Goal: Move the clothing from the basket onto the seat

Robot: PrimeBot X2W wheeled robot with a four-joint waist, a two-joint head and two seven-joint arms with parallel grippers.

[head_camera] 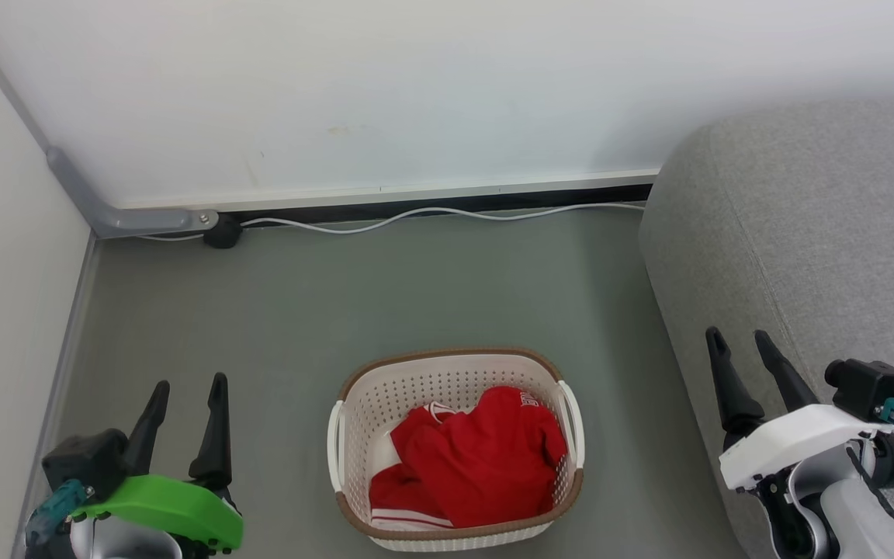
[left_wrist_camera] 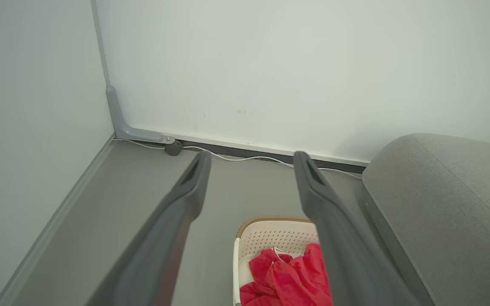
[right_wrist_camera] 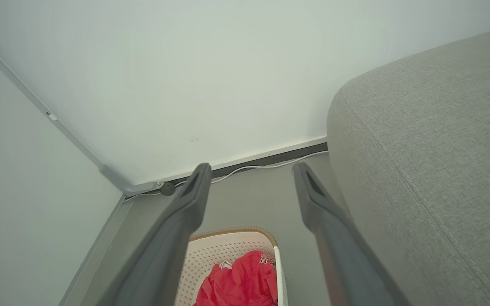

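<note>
Red clothing [head_camera: 474, 462] with white trim lies crumpled inside the cream basket [head_camera: 358, 411], which stands on the grey floor low in the head view's middle. The grey seat [head_camera: 819, 233] rises at the right. My left gripper [head_camera: 187, 386] hovers open at the lower left, well clear of the basket. Over the seat's front edge at the lower right, my right gripper [head_camera: 738, 335] is open too, fingers empty. The left wrist view looks past its own gripper [left_wrist_camera: 249, 158] at the basket [left_wrist_camera: 270, 233], clothing [left_wrist_camera: 287, 276] and seat [left_wrist_camera: 449, 204]. The right wrist view shows its gripper [right_wrist_camera: 249, 169], basket [right_wrist_camera: 223, 250], clothing [right_wrist_camera: 240, 282] and seat [right_wrist_camera: 432, 148].
A white wall runs across the back with a white cable [head_camera: 431, 216] along its dark skirting. A grey conduit [head_camera: 90, 202] bends in the left corner beside a small black foot [head_camera: 223, 231]. A pale wall closes the left side. Grey floor [head_camera: 416, 287] stretches between basket and wall.
</note>
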